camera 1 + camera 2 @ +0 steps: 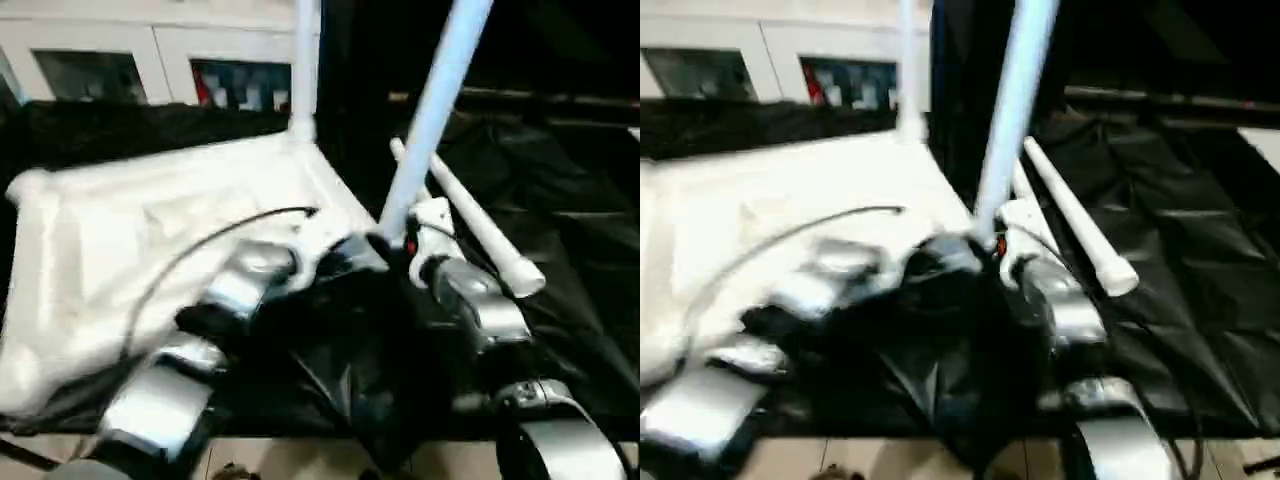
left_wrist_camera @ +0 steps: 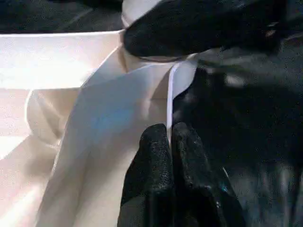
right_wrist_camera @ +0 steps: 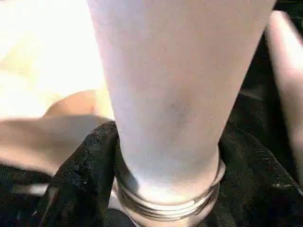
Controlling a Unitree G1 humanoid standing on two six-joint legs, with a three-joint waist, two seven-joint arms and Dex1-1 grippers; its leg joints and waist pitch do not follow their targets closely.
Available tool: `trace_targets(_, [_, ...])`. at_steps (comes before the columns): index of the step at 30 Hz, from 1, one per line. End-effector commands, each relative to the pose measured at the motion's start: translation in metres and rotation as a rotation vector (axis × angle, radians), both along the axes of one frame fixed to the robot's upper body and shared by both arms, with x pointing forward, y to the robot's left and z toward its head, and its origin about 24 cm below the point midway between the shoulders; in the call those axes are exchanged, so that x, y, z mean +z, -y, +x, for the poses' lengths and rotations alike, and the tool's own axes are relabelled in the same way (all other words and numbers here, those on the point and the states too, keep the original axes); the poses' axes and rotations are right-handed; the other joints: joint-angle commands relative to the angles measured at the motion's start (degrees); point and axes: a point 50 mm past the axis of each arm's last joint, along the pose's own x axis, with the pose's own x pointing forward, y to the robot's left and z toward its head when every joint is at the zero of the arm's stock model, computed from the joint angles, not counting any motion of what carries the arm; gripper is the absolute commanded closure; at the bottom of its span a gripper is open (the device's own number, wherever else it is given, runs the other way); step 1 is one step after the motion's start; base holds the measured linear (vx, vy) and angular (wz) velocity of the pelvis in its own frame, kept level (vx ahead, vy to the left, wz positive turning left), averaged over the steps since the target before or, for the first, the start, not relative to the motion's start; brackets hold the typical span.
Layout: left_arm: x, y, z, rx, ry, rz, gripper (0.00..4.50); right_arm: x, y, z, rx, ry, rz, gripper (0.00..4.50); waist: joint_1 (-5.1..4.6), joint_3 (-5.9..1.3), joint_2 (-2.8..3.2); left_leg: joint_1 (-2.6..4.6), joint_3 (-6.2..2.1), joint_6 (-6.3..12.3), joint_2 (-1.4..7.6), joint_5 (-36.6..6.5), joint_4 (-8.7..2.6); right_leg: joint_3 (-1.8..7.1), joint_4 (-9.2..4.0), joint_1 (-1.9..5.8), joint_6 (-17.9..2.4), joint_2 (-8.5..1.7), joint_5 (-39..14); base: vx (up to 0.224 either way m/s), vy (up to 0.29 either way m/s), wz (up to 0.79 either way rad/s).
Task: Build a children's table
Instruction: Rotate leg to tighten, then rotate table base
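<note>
No legible text, labels, brands, numbers or signs anywhere. Red, white and dark checkered patch [image 1: 240, 88] behind far cabinet door: pattern only, no letters made out. Small red mark [image 1: 410, 247] near leg base: unreadable.

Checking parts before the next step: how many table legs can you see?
4: one leg upright in the tabletop's far corner, one tilted in the right gripper, two lying on the black sheet. Others may be hidden.

- Left gripper [image 2: 171, 156]: both black fingers pressed together, closed on the tabletop's thin edge.
- Right gripper [image 3: 161, 189]: fingers [image 3: 83, 175] clasped round a leg's threaded end, beside the left gripper.
</note>
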Motion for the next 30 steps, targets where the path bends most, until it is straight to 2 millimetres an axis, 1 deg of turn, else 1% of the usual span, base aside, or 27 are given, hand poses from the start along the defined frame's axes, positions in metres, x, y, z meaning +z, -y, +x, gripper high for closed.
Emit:
trace_targets(1, [0.005, 0.001, 0.008, 0.138, 0.031, -0.029, 4.50, -0.029, -0.007, -0.012, -0.028, -0.141, -0.012, 1.78, -0.19, -3.51, 0.24, 1.05, -0.54, 0.30, 0.86, -18.25, -4.08, 1.65, -4.17, 2.13, -10.14, -2.16, -19.78, 0.000, 0.000, 0.00])
trace_targets(2, [0.006, 0.009, 0.007, 0.109, 0.045, -0.028, 4.50, -0.028, -0.010, -0.011, -0.015, -0.125, -0.026, 1.78, -0.23, -3.56, 0.07, 0.86, -0.51, 0.59, 0.73, -17.98, -4.02, 1.59, -4.17, 2.31, -10.20, -2.14, -19.35, 0.000, 0.000, 0.00])
trace_targets(3, [0.006, 0.013, 0.006, 0.094, 0.052, -0.026, 4.50, -0.027, -0.012, -0.011, -0.006, -0.115, -0.023, 1.78, -0.23, -3.55, 0.07, 0.81, -0.51, 0.74, 0.77, -17.94, -4.07, 1.57, -4.23, 2.37, -10.19, -2.19, -19.39, 0.000, 0.000, 0.00])
trace_targets(5, [0.006, 0.017, 0.004, 0.059, 0.071, -0.015, 4.50, -0.022, -0.014, -0.009, 0.001, -0.080, -0.017, 1.09, -0.10, -3.65, 0.07, 0.70, -0.51, 1.21, 0.75, -17.57, -4.01, 1.55, -4.26, 2.51, -9.85, -2.24, -19.04, 0.000, 0.000, 0.00])
trace_targets(6, [0.006, 0.017, 0.004, 0.052, 0.075, -0.006, 4.50, -0.020, -0.015, -0.007, 0.002, -0.067, -0.010, 1.09, -0.03, -3.68, 0.20, 0.71, -0.55, 1.23, 0.78, -17.35, -4.03, 1.54, -4.19, 2.53, -9.93, -2.27, -18.67, 0.000, 0.000, 0.00])
trace_targets(8, [0.006, 0.016, 0.004, 0.039, 0.092, 0.005, 4.50, -0.015, -0.013, -0.004, -0.014, -0.025, -0.032, 1.03, -0.13, -3.67, 0.24, 0.63, -0.57, 1.15, 0.79, -17.50, -4.09, 1.50, -4.06, 2.54, -10.29, -2.17, -17.86, 0.000, 0.000, 0.00])
trace_targets(10, [0.007, 0.013, 0.006, 0.050, 0.102, 0.010, 4.50, -0.008, -0.007, -0.001, -0.045, 0.030, -0.043, 1.03, -0.18, -3.74, 0.18, 0.56, -0.61, 1.11, 0.81, -17.19, -4.10, 1.48, -3.95, 2.71, -10.52, -2.23, -17.06, 0.000, 0.000, 0.00])
trace_targets(12, [0.007, 0.011, 0.007, 0.066, 0.105, 0.013, 4.50, -0.003, -0.002, 0.001, -0.066, 0.057, -0.047, 1.03, -0.22, -3.76, 0.16, 0.54, -0.54, 1.37, 0.76, -16.87, -4.05, 1.50, -3.90, 2.71, -10.65, -2.20, -16.65, 0.000, 0.000, 0.00])
trace_targets(13, [0.008, 0.008, 0.010, 0.092, 0.111, 0.020, 4.50, 0.002, 0.004, 0.001, -0.096, 0.094, -0.044, 1.03, -0.14, -3.71, 0.11, 0.51, -0.51, 1.57, 0.70, -16.46, -4.05, 1.46, -3.97, 2.72, -10.30, -2.15, -16.69, 0.000, 0.000, 0.00])
trace_targets(15, [0.011, 0.006, 0.014, 0.134, 0.117, 0.025, 4.50, 0.007, 0.011, 0.001, -0.137, 0.129, -0.024, 1.03, -0.20, -3.87, 0.12, 0.41, -0.52, 1.95, 0.73, -15.43, -3.97, 1.48, -3.73, 2.79, -10.57, -2.17, -15.21, 0.000, 0.000, 0.00])
trace_targets(16, [0.017, 0.003, 0.022, 0.243, 0.146, 0.004, 4.50, 0.011, 0.018, -0.001, -0.191, 0.157, -0.004, 1.03, -0.16, -3.93, 0.09, 0.41, -0.46, 2.24, 0.72, -14.66, -3.86, 1.54, -3.62, 2.81, -10.66, -2.13, -13.84, 0.000, 0.000, 0.00])
trace_targets(17, [0.023, 0.002, 0.028, 0.315, 0.166, -0.029, 4.50, 0.011, 0.019, -0.004, -0.197, 0.162, -0.001, 1.03, -0.13, -4.09, 0.22, 0.38, -0.42, 2.42, 0.58, -13.53, -3.71, 1.57, -3.46, 2.88, -10.33, -1.95, -11.83, 0.000, 0.000, 0.00])
trace_targets(18, [0.026, 0.002, 0.030, 0.341, 0.173, -0.043, 4.50, 0.010, 0.018, -0.004, -0.196, 0.163, -0.002, 1.03, -0.14, -4.25, 0.15, 0.35, -0.49, 2.66, 0.65, -12.74, -3.68, 1.55, -3.21, 3.01, -10.71, -1.96, -10.33, 0.000, 0.000, 0.00])
trace_targets(19, [0.026, 0.002, 0.030, 0.349, 0.176, -0.048, 4.50, 0.010, 0.018, -0.005, -0.195, 0.163, -0.002, 1.03, -0.43, -4.36, -0.15, -0.33, -0.58, 3.31, 0.43, -10.64, -3.56, 1.41, -2.74, 3.52, -11.19, -2.03, -8.00, 0.000, 0.000, 0.00])
trace_targets(20, [0.036, 0.003, 0.035, 0.404, 0.217, -0.110, 4.50, 0.006, 0.016, -0.007, -0.182, 0.157, -0.016, 1.03, -0.77, -4.28, 0.01, -0.38, -0.44, 4.08, 0.27, -9.87, -3.36, 1.33, -2.88, 3.38, -11.86, -1.95, -6.98, 0.000, 0.000, 0.00])
trace_targets(21, [0.041, 0.004, 0.037, 0.420, 0.237, -0.136, 4.50, 0.004, 0.014, -0.008, -0.184, 0.149, -0.018, 1.03, -0.82, -4.36, -0.06, -0.30, -0.35, 4.53, 0.18, -9.66, -3.19, 1.34, -2.87, 3.38, -12.18, -1.96, -6.47, 0.000, 0.000, 0.00])
trace_targets(22, [0.046, 0.005, 0.039, 0.433, 0.255, -0.159, 4.50, 0.002, 0.013, -0.009, -0.187, 0.141, -0.018, 1.03, -0.82, -4.56, -0.01, -0.33, -0.32, 5.52, 0.16, -8.50, -3.03, 1.39, -2.72, 3.51, -13.04, -2.02, -4.78, 0.000, 0.000, 0.00])
trace_targets(23, [0.049, 0.006, 0.040, 0.438, 0.273, -0.170, 4.50, 0.001, 0.012, -0.009, -0.188, 0.137, -0.017, 1.03, -0.72, -4.89, 0.13, -0.40, -0.35, 6.69, 0.23, -6.34, -2.80, 1.42, -2.23, 3.53, -14.15, -2.03, -1.26, 0.000, 0.000, 0.00])
trace_targets(24, [0.049, 0.006, 0.040, 0.438, 0.273, -0.170, 4.50, 0.001, 0.012, -0.009, -0.188, 0.137, -0.017, 1.03, -0.62, -5.17, 0.13, -0.42, -0.36, 7.30, 0.27, -4.71, -2.59, 1.44, -1.79, 3.60, -14.86, -2.01, 1.48, 0.000, 0.000, 0.00])
trace_targets(25, [0.056, 0.007, 0.042, 0.439, 0.311, -0.183, 4.50, -0.001, 0.009, -0.009, -0.186, 0.128, -0.024, 1.03, -0.41, -5.06, 0.31, -0.53, -0.24, 9.72, 0.29, -2.22, -2.31, 1.31, -1.35, 3.15, -16.60, -1.81, 6.67, 0.000, 0.000, 0.00])
trace_targets(26, [0.056, 0.007, 0.042, 0.439, 0.311, -0.183, 4.50, -0.001, 0.009, -0.009, -0.186, 0.128, -0.024, 1.03, -0.37, -4.97, 0.26, -0.44, -0.12, 10.33, 0.28, -2.47, -2.26, 1.26, -1.47, 3.01, -16.88, -1.77, 6.57, 0.000, 0.000, 0.00])
trace_targets(27, [0.059, 0.007, 0.043, 0.445, 0.326, -0.193, 4.50, -0.001, 0.007, -0.010, -0.182, 0.126, -0.021, 1.03, -0.26, -4.98, 0.28, -0.37, -0.13, 10.66, 0.43, -2.73, -2.26, 1.23, -1.42, 3.07, -17.16, -1.90, 6.21, 0.000, 0.000, 0.00])
trace_targets(28, [0.064, 0.004, 0.045, 0.447, 0.348, -0.222, 4.50, 0.000, 0.005, -0.010, -0.164, 0.124, -0.024, 1.03, 0.12, -4.85, -0.04, -0.38, -0.09, 11.12, 0.55, -3.14, -2.30, 1.18, -1.53, 3.09, -17.52, -2.02, 4.50, 0.000, 0.000, 0.00])
trace_targets(29, [0.067, 0.001, 0.046, 0.447, 0.364, -0.228, 4.50, 0.000, 0.003, -0.010, -0.152, 0.122, -0.028, 1.03, 0.12, -4.85, -0.04, -0.38, -0.09, 11.12, 0.55, -3.14, -2.30, 1.18, -1.53, 3.09, -17.52, -2.02, 4.50, 0.000, 0.000, 0.00])
trace_targets(30, [0.069, -0.002, 0.046, 0.443, 0.382, -0.230, 3.94, 0.000, 0.002, -0.009, -0.142, 0.121, -0.034, 0.96, 0.35, -4.70, 0.30, -0.25, -0.13, 10.78, 0.78, -3.83, -2.42, 1.18, -1.70, 2.96, -17.43, -2.10, 2.76, 0.000, 0.000, 0.00])
